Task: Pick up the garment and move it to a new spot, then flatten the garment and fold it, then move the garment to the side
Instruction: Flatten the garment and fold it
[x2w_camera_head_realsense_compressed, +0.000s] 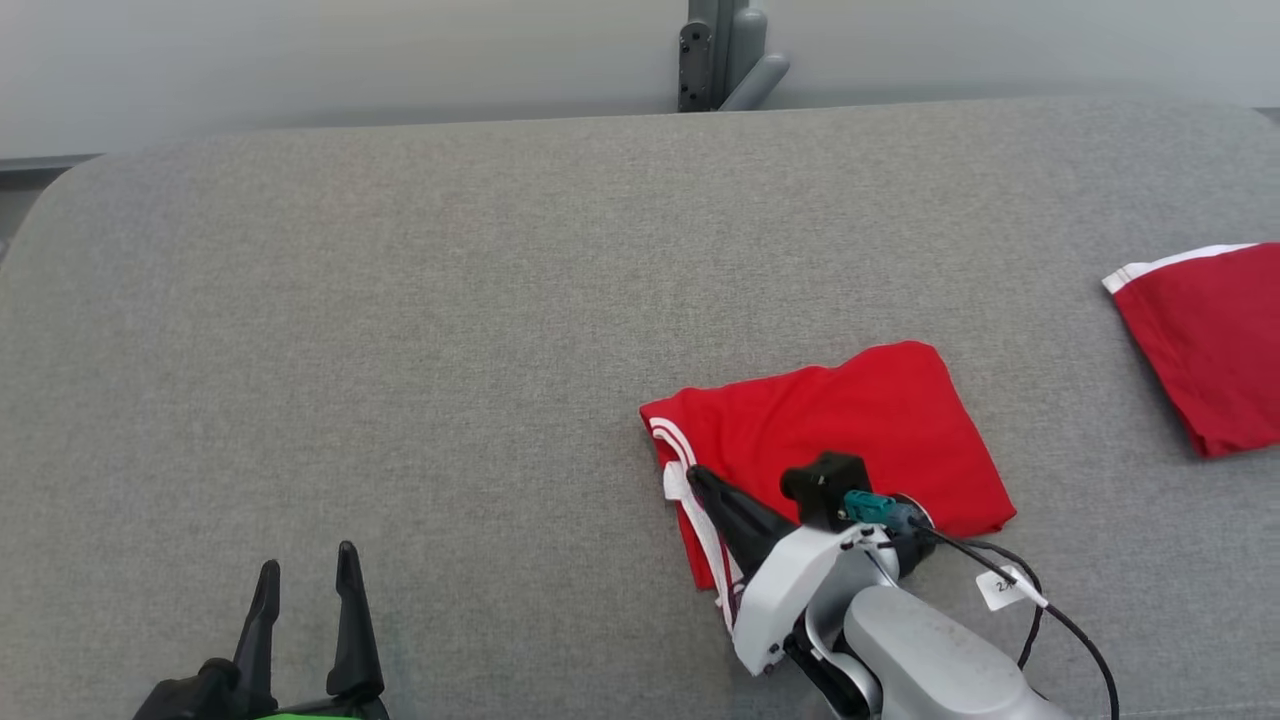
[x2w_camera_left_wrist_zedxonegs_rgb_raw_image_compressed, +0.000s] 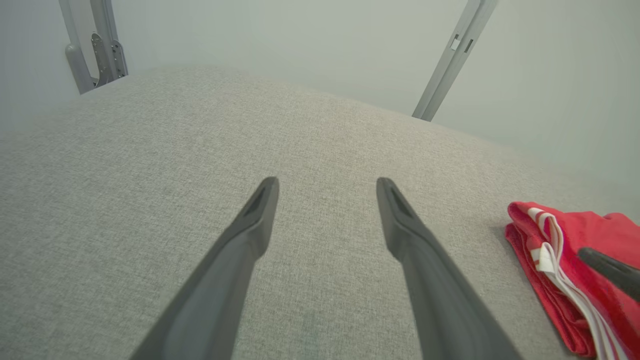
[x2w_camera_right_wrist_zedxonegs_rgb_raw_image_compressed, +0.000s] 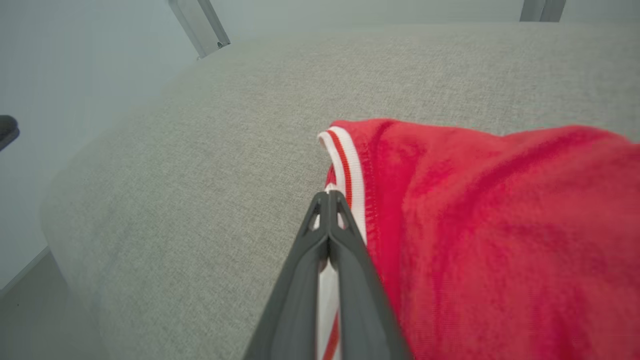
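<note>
A red garment (x2w_camera_head_realsense_compressed: 860, 430) with white striped trim lies folded on the grey padded surface (x2w_camera_head_realsense_compressed: 400, 330), right of centre. My right gripper (x2w_camera_head_realsense_compressed: 693, 472) is shut and rests low along the garment's left trimmed edge, fingers pointing up-left. In the right wrist view the closed fingertips (x2w_camera_right_wrist_zedxonegs_rgb_raw_image_compressed: 328, 195) sit over the white trim of the garment (x2w_camera_right_wrist_zedxonegs_rgb_raw_image_compressed: 500, 240), and no cloth is visibly pinched between them. My left gripper (x2w_camera_head_realsense_compressed: 307, 557) stands open at the lower left over bare surface, well left of the garment. The left wrist view has the open gripper (x2w_camera_left_wrist_zedxonegs_rgb_raw_image_compressed: 327, 181) and the garment (x2w_camera_left_wrist_zedxonegs_rgb_raw_image_compressed: 600, 230) at its right edge.
Another red cloth with a white hem (x2w_camera_head_realsense_compressed: 1210, 340) lies at the far right edge of the surface. A grey post (x2w_camera_head_realsense_compressed: 725, 55) stands behind the far edge. The surface's rounded left corner (x2w_camera_right_wrist_zedxonegs_rgb_raw_image_compressed: 75, 200) drops off to the floor.
</note>
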